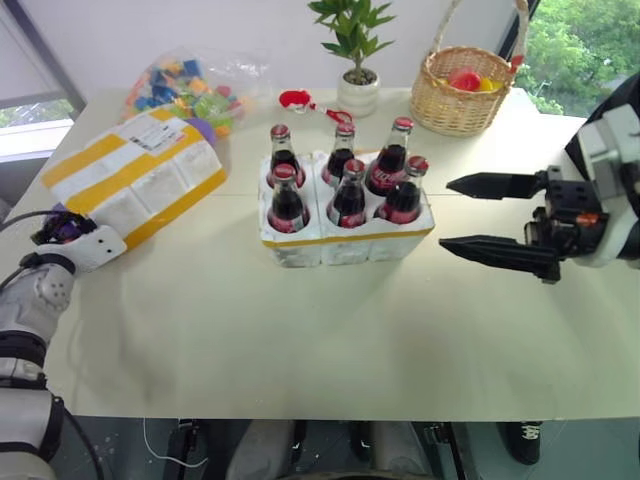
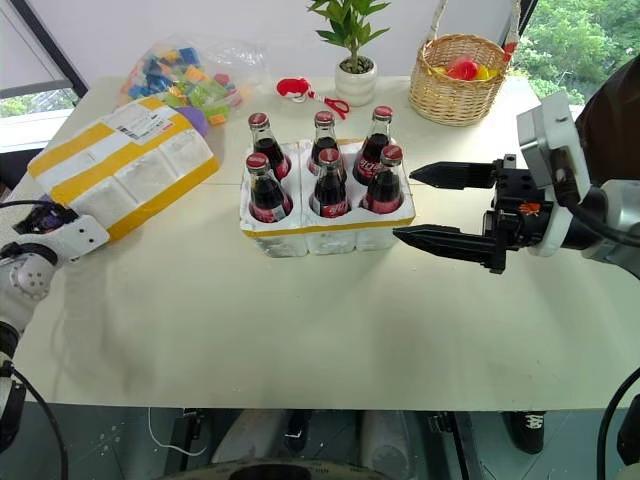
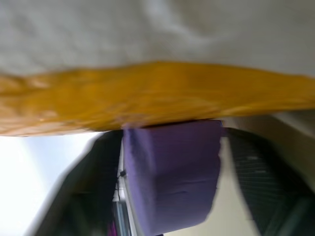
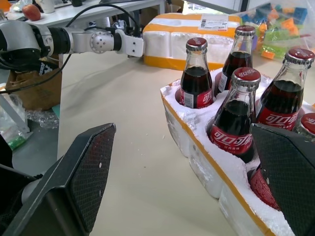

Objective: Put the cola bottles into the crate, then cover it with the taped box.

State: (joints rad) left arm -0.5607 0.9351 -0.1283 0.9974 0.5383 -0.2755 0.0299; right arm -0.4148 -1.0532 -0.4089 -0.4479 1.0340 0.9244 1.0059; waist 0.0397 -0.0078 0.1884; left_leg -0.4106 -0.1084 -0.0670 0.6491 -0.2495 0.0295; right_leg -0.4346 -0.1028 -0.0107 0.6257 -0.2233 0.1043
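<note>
Six cola bottles (image 1: 349,190) stand upright in the crate (image 1: 345,240), one in each socket of the white foam tray, which sits near the middle of the pale table (image 1: 300,340) with its yellow tape band facing us along the front rim. Red caps and red labels show on all six.

To our left the taped box (image 1: 135,180) lies on the table well apart from the crate, its broad yellow stripes and white shipping label turned upward, one end angled toward the far edge. Our left claw (image 1: 55,228) is at the near end of that box; in the left wrist view we see a purple block (image 3: 170,177) between its dark fingers (image 3: 256,177), just beneath the box's yellow-taped edge. We cannot tell from here whether the fingers are pressing on the block or merely flanking it.

Our right claw (image 1: 480,215) hovers above the table just to the right of the crate, its two black fingers spread wide and pointing toward the bottles, with nothing between them.

Along the far side of the table sit a clear bag of coloured blocks (image 1: 195,85), a red-handled pair of scissors (image 1: 305,102), a small potted plant (image 1: 355,60) in a white pot, and a wicker basket (image 1: 462,95) holding red and yellow fruit.
</note>
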